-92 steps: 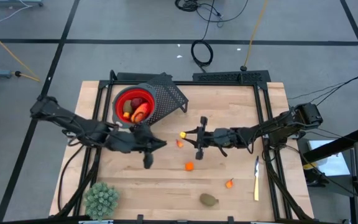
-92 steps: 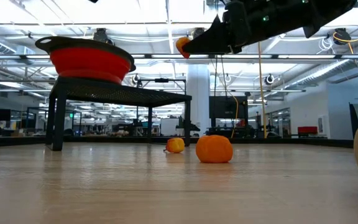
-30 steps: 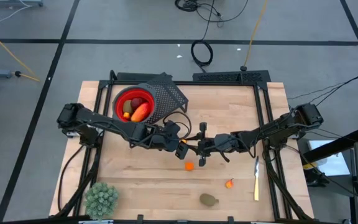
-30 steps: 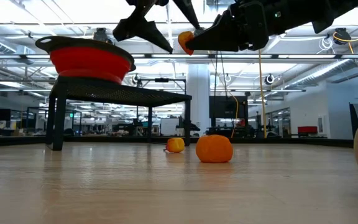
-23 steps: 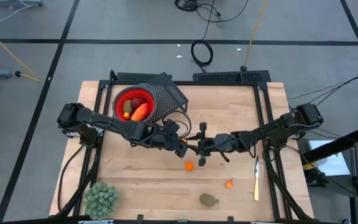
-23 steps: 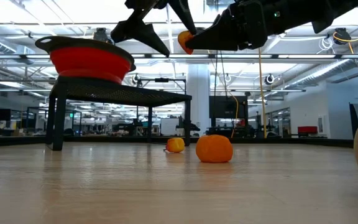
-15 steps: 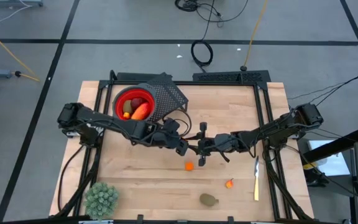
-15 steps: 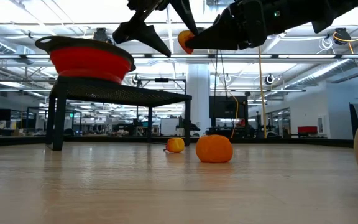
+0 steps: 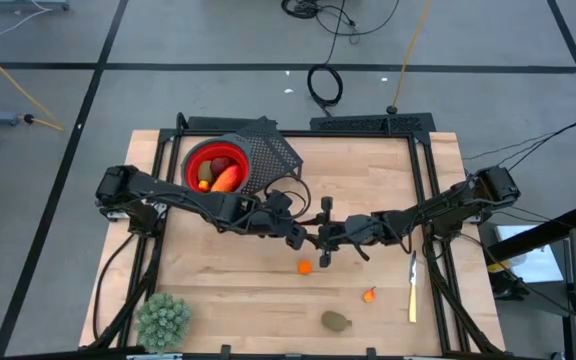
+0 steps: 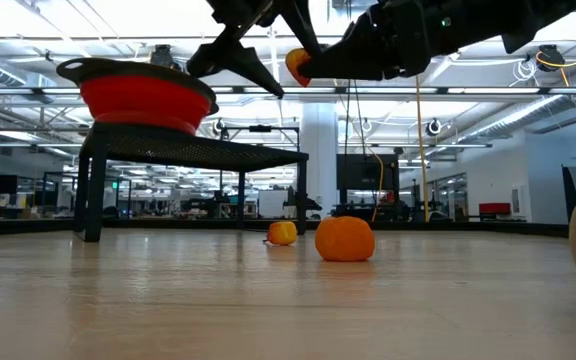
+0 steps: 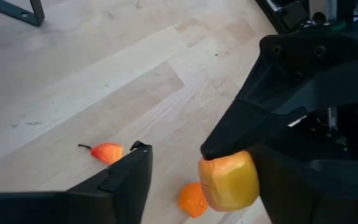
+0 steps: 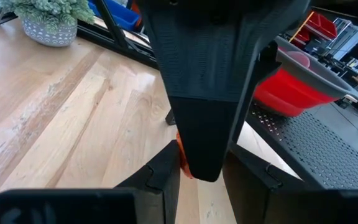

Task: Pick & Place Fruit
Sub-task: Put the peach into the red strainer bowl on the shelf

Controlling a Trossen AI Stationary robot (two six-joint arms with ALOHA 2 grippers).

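Fruit point(image 11: 229, 180) is pinched aloft in the right gripper point(image 10: 303, 65) — presumably for a handover — with the left gripper point(image 10: 268, 55) spread around it; bowl point(image 9: 216, 166) lies beyond.

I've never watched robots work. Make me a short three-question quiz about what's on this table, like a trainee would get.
1. True or false: the right gripper holds a yellow-orange fruit piece up in the air, above the table.
2. Multiple choice: where does the red bowl sit? A) flat on the wood, B) on a dark mesh stand, C) beside the knife.
3. Fill in: the left gripper's jaws stand ___ around the held piece.

Key: 1 true. 2 B. 3 open.
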